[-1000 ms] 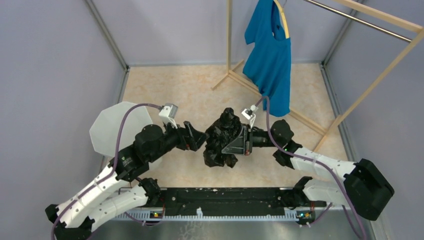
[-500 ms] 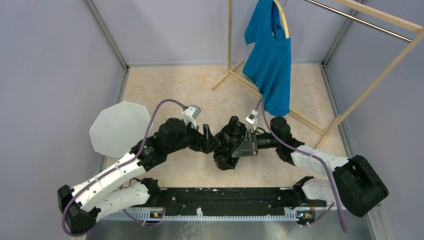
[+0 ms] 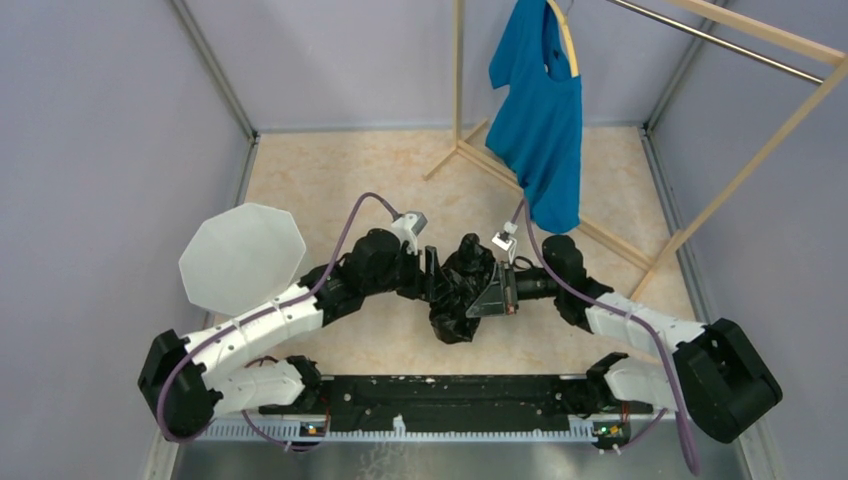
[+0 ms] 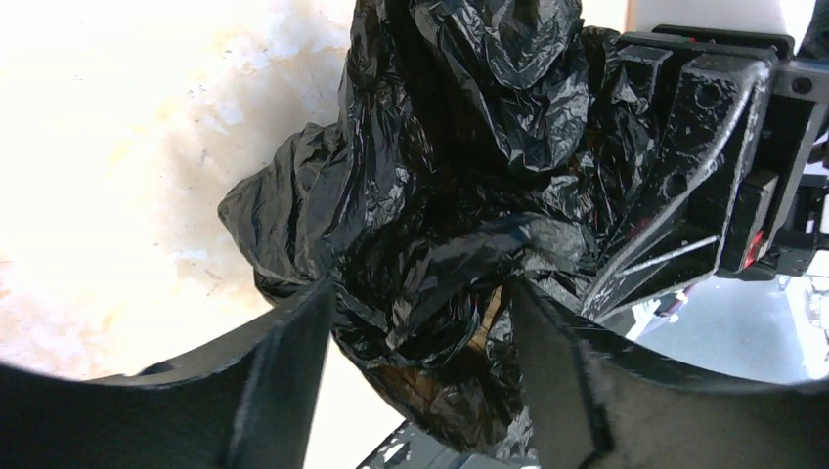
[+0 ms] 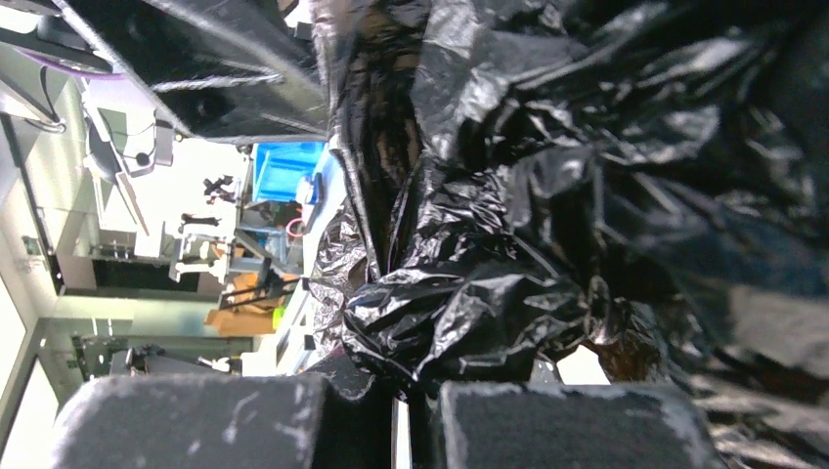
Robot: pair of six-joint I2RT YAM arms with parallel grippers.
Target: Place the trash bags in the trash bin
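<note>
The crinkled black trash bag (image 3: 462, 292) hangs bunched between my two grippers above the table's middle. My right gripper (image 3: 487, 293) is shut on the bag's right side; in the right wrist view the bag (image 5: 547, 195) is pinched between its nearly closed pads (image 5: 557, 425). My left gripper (image 3: 437, 283) is open with its fingers on either side of the bag's left part. In the left wrist view the bag (image 4: 440, 195) fills the gap between the fingers (image 4: 283, 362). The white trash bin (image 3: 241, 256) stands at the left.
A wooden clothes rack (image 3: 640, 150) with a blue T-shirt (image 3: 540, 120) on a hanger stands at the back right. Grey walls close in the left, back and right sides. The arms' base rail (image 3: 440, 400) runs along the near edge.
My left gripper has moved right, from beside the bag, and its open fingers now straddle the bag. The right gripper has lowered the bag.
</note>
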